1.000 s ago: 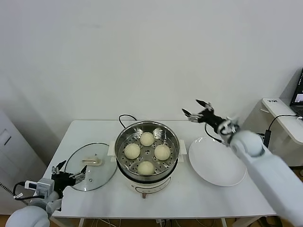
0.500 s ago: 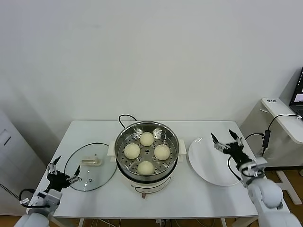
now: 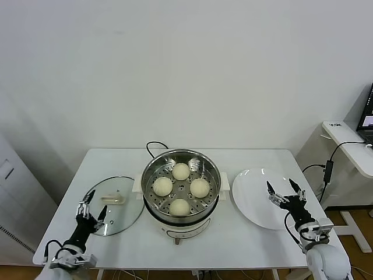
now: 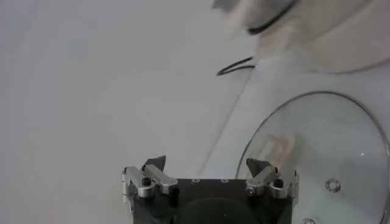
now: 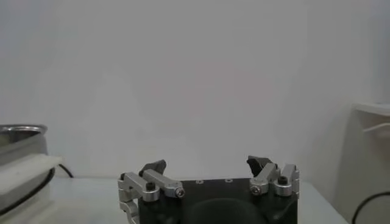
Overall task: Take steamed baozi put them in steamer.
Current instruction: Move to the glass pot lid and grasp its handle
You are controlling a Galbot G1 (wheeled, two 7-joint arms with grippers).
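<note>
The steamer (image 3: 152,175), a shiny steel pot on a white base, stands mid-table, and its rim also shows in the right wrist view (image 5: 21,135). Several cream-white baozi (image 3: 181,171) lie on its perforated tray. My left gripper (image 3: 92,207) is low at the table's front left, over the near edge of the glass lid, open and empty (image 4: 207,165). My right gripper (image 3: 283,191) is low at the front right, over the near part of the white plate, open and empty (image 5: 207,164).
A round glass lid (image 3: 119,214) (image 4: 329,152) with a cream handle lies flat left of the steamer. A bare white plate (image 3: 253,195) lies on its right. A black cord (image 3: 152,146) (image 4: 234,66) runs behind the pot. A side table (image 3: 349,146) stands far right.
My right arm has swung down from high behind the plate to low at the front right. My left gripper has shifted right, onto the lid's near edge. Both have stayed open.
</note>
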